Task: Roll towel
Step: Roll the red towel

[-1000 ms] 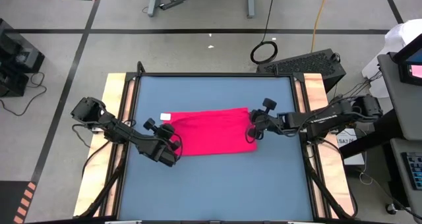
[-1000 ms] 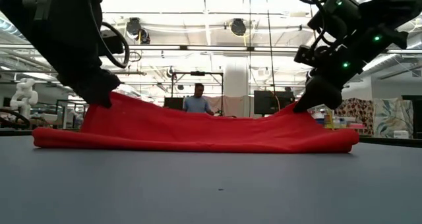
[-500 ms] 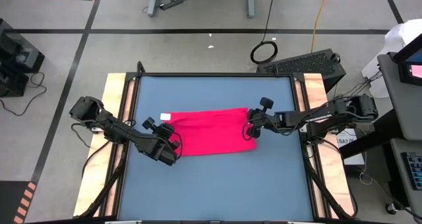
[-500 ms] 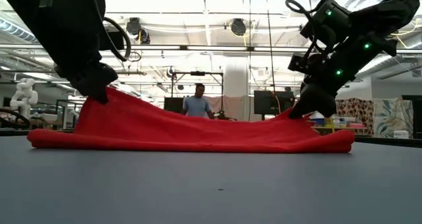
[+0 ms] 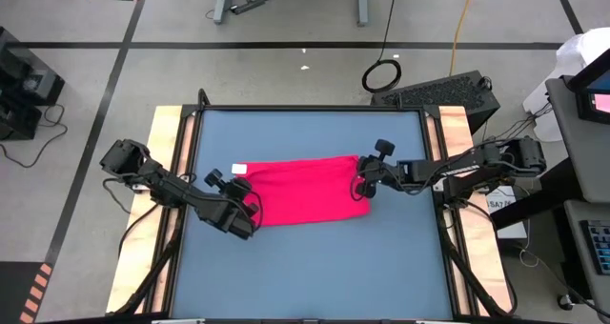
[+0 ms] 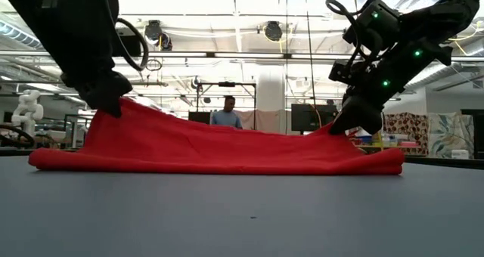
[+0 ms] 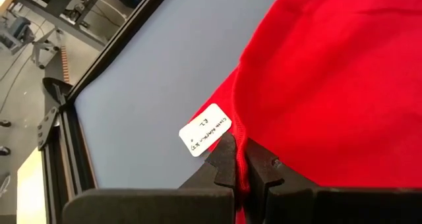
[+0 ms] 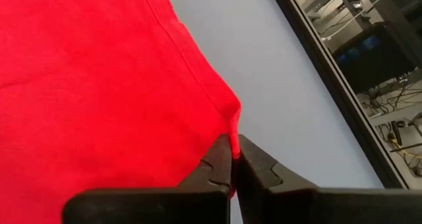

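Blue tabletop point(image 5: 305, 267) bare but for the pinkish-red towel point(image 5: 305, 191), stretched across its middle with one long edge held up at both corners and the other resting on the surface in a thick fold. Left gripper point(image 5: 250, 207) at the towel's left end, fingers clamped tight on the hem; right gripper point(image 5: 362, 184) at the right end, likewise pinched hard on the cloth edge. Small white tag point(image 7: 205, 129) just beside the left gripper's fingers point(image 7: 224, 159).

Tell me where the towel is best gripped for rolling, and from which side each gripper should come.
By its two short ends, as now: the left gripper is shut on the tag-end hem of the towel, the right gripper on the opposite corner, each coming in from its own side. The cloth lies long across the table, so end pinches probably keep it taut.
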